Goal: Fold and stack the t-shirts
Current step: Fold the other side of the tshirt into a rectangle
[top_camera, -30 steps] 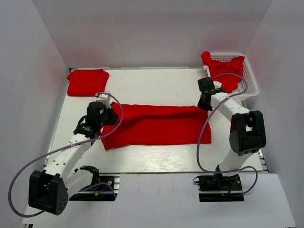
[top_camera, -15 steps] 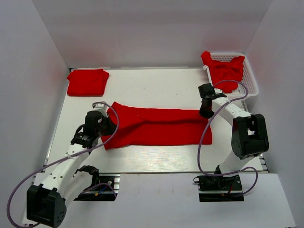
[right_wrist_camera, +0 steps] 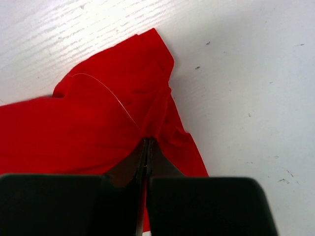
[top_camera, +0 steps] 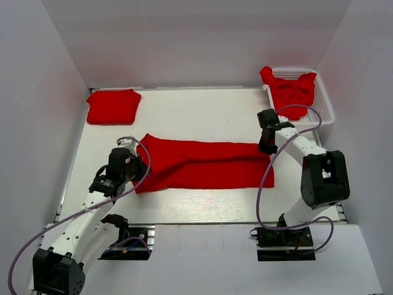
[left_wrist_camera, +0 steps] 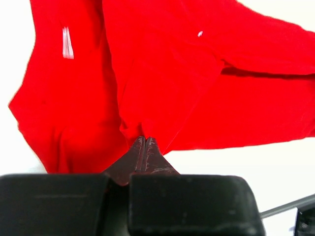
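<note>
The left gripper (left_wrist_camera: 144, 140) and right gripper (right_wrist_camera: 146, 142) each clenched an end of the spread t-shirt (top_camera: 209, 163); a folded t-shirt (top_camera: 113, 106) lay far left.

Three red shirts show: a folded shirt (top_camera: 113, 106) in the far left corner, a long shirt (top_camera: 206, 163) across the middle of the table (top_camera: 202, 117), a crumpled shirt (top_camera: 290, 92) in the far right corner, though whether more lie beneath it cannot be told; one white basket (top_camera: 325, 106); two arms, left arm (top_camera: 86, 215) and right arm (top_camera: 304, 147), at the near edge; two grippers, left gripper (left_wrist_camera: 144, 141) and right gripper (right_wrist_camera: 146, 143); two purple cables (top_camera: 260, 190).
</note>
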You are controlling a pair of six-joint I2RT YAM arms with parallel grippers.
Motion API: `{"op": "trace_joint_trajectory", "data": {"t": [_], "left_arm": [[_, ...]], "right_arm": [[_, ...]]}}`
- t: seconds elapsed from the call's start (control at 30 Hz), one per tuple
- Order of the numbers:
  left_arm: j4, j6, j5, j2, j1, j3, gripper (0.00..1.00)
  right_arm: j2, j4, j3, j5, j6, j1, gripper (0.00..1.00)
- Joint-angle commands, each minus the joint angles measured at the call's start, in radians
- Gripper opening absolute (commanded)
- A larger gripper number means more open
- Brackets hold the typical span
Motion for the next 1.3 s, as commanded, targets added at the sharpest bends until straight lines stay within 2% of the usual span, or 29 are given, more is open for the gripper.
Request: {"op": "trace_joint_trajectory", "data": {"t": [0.0,0.13,0.2,0.23,0.27,0.3,0.33,0.37,0.4,0.43,0.5,0.53,0.67,0.8,0.87,1.0,1.13,1.27], "left_arm": [[-0.018,-0.055,0.041,0.002,-0.003,-0.04,0.0],[-0.07,-0.075,0.041,0.024,-0.003,-0.06,0.0],[-0.082,-0.1,0.041,0.024,-0.003,-0.072,0.0],[-0.102,-0.109,0.028,0.024,-0.003,-0.072,0.17],[-0.102,-0.109,0.028,0.024,-0.003,-0.072,0.31],[-0.122,-0.124,0.018,0.024,-0.003,-0.072,0.43],[-0.15,-0.135,0.003,0.024,-0.003,-0.06,0.48],[-0.165,-0.135,-0.006,0.024,-0.003,-0.051,0.62],[-0.18,-0.135,-0.026,0.033,-0.003,-0.026,0.69],[-0.194,-0.135,-0.037,0.033,-0.003,-0.01,0.73],[-0.246,-0.146,-0.078,0.042,-0.003,0.053,0.97],[-0.257,-0.131,-0.092,0.042,-0.003,0.073,1.0],[-0.259,-0.103,-0.166,0.1,-0.003,0.175,1.0],[-0.163,-0.065,-0.151,0.215,-0.003,0.23,1.0],[-0.119,-0.042,-0.129,0.29,-0.003,0.239,1.0],[0.034,-0.032,-0.063,0.393,-0.003,0.248,1.0],[0.14,-0.032,-0.012,0.52,-0.003,0.248,1.0],[0.178,-0.023,-0.012,0.639,-0.003,0.285,1.0]], "right_arm": [[-0.053,-0.017,-0.039,-0.009,-0.003,-0.002,0.0],[-0.056,-0.008,-0.085,-0.003,0.003,0.0,0.0],[-0.064,-0.002,-0.111,-0.004,0.008,-0.002,0.07],[-0.07,0.001,-0.116,-0.009,0.008,-0.003,0.13],[-0.072,0.007,-0.123,-0.006,0.009,0.0,0.23],[-0.076,0.009,-0.123,-0.007,0.005,-0.002,0.44],[-0.084,0.004,-0.119,0.0,0.002,0.0,0.56],[-0.089,-0.012,-0.116,0.003,0.002,-0.003,0.65],[-0.102,-0.026,-0.102,0.01,-0.006,-0.003,0.9],[-0.105,-0.035,-0.09,0.017,-0.006,0.0,0.9],[-0.128,-0.072,-0.064,0.022,-0.015,0.003,0.9],[-0.147,-0.078,-0.06,0.019,-0.02,0.001,0.9],[-0.203,-0.109,-0.041,-0.038,-0.049,0.003,0.9],[-0.236,-0.095,-0.022,-0.065,-0.116,0.004,0.9],[-0.259,-0.023,-0.039,-0.093,-0.187,0.006,0.9],[-0.239,0.079,-0.062,-0.284,-0.241,0.009,0.9],[-0.184,0.176,-0.08,-0.346,-0.239,0.004,0.9],[-0.132,0.256,-0.094,-0.371,-0.248,0.006,0.9]]}}
